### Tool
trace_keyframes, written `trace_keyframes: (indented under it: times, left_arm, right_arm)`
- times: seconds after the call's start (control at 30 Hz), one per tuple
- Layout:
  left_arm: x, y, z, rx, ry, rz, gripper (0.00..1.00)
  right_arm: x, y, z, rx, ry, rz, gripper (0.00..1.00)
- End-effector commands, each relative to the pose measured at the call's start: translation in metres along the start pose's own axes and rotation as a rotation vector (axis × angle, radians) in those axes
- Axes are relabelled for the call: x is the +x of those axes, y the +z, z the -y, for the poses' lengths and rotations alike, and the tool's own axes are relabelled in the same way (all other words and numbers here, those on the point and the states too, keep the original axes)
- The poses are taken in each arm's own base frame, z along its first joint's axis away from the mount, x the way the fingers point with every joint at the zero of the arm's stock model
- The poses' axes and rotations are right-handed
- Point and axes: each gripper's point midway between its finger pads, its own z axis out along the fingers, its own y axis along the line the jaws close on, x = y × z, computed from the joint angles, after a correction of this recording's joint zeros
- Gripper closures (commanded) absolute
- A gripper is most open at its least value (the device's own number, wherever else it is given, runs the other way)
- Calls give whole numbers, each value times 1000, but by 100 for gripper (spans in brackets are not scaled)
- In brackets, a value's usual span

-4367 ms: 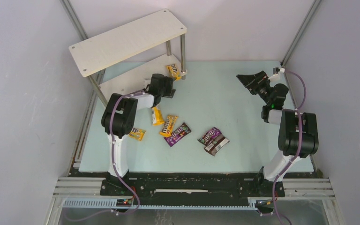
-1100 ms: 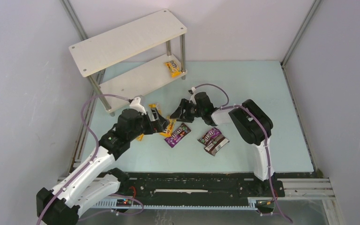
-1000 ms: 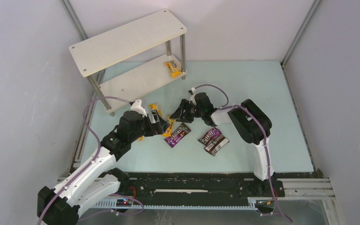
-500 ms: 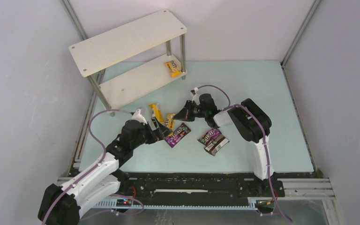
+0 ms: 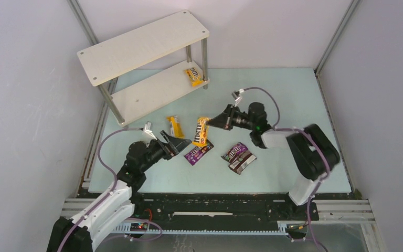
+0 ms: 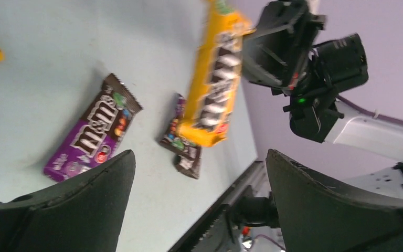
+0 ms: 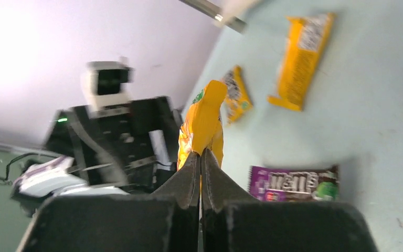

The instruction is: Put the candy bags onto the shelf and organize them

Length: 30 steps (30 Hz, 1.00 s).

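Pinch of right gripper on yellow candy bag, hanging lengthwise, front-right of shelf; left gripper spread, empty.

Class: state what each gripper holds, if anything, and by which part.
Right gripper pinches a yellow candy bag near one end; left gripper, open, holds nothing.

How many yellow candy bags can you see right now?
4. Shelf bag on the shelf, lower board; table bag lying flat; held bag in the right gripper; fourth bag beside the left arm, hidden from above.
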Motion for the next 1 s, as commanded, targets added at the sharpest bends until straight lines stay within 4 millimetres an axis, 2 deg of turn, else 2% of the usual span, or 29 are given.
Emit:
trace_keyframes:
  times: [0.0, 0.17, 0.27, 0.43, 0.53, 0.73, 0.97]
  left_arm:
    - [-7, -8, 47, 232, -80, 6, 2]
    - [-11, -15, 66, 342, -205, 24, 6]
    - [-16, -19, 82, 409, -198, 38, 7]
    - [-19, -21, 98, 478, -178, 81, 5]
    - [-21, -24, 106, 509, -182, 96, 7]
    - [-24, -23, 100, 488, -252, 118, 28]
    - [-24, -26, 102, 495, -289, 121, 49]
  right_arm:
    - [-29, -34, -80, -154, -140, 127, 100]
    - [-41, -54, -123, -204, -89, 280, 100]
    - [-45, -53, -149, -262, -71, 343, 100]
    - [-43, -44, -172, -321, -46, 362, 100]
    - [-40, -38, -177, -315, -48, 356, 100]
    - [-30, -30, -180, -280, -79, 350, 100]
    - [-29, -30, -180, -239, -115, 374, 100]
